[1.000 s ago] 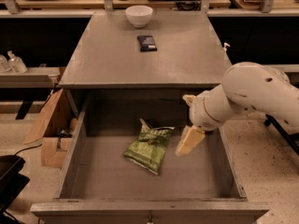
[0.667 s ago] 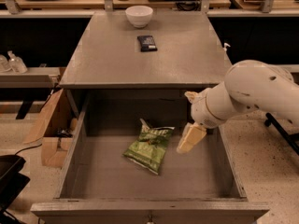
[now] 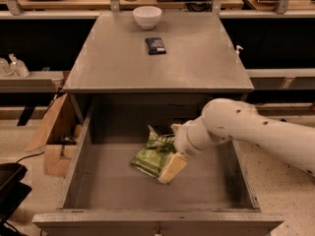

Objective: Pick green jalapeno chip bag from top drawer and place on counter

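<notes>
The green jalapeno chip bag (image 3: 151, 156) lies flat on the bottom of the open top drawer (image 3: 157, 218), near its middle. My gripper (image 3: 171, 167), pale tan at the end of the white arm (image 3: 231, 127), reaches in from the right. It sits low in the drawer, right over the bag's right edge, and covers that corner. The grey counter (image 3: 202, 63) is above and behind the drawer.
A white bowl (image 3: 147, 16) stands at the counter's far edge, with a small flat dark navy packet (image 3: 156, 45) in front of it. A cardboard box (image 3: 51, 134) stands on the floor left of the drawer, and a dark object (image 3: 11, 191) sits at the lower left. Shelves flank the cabinet.
My gripper has moved left and down, from beside the bag to right over its right edge. The bag has stayed in place.
</notes>
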